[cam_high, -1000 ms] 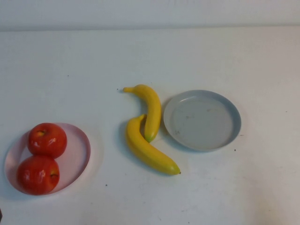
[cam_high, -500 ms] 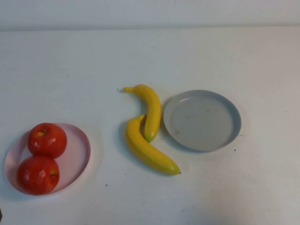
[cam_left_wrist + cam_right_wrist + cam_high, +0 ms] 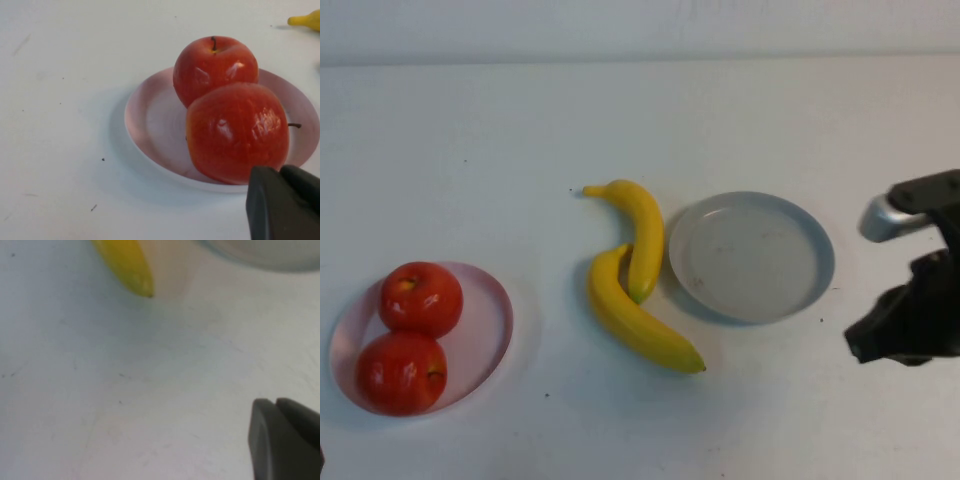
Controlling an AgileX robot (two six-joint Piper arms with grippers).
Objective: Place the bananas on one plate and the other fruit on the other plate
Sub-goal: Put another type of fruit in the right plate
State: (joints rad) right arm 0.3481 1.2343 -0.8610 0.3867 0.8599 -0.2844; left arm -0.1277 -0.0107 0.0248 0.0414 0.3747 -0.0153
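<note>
2 bananas (image 3: pixel 638 275) lie on the desk (image 3: pixel 520 130) beside the grey-blue plate (image 3: pixel 751 256); 2 apples (image 3: pixel 410 335) sit on the pink plate (image 3: pixel 485 325). Right pincer (image 3: pixel 900 330) clenched, empty, must open wide before grasping; left pincer (image 3: pixel 282 202) clenched beside the apples

No text, label, brand, number or sign can be read anywhere in the three views. Nothing is printed on the two glossy yellow curved bananas (image 3: pixel 638 275), on the two shiny round red apples (image 3: pixel 411 335), on the round shallow grey-blue plate (image 3: pixel 815 245), on the round pale pink translucent plate (image 3: pixel 492 325), or on the white table surface (image 3: pixel 620 110); the dark gripper bodies are likewise unmarked.
</note>
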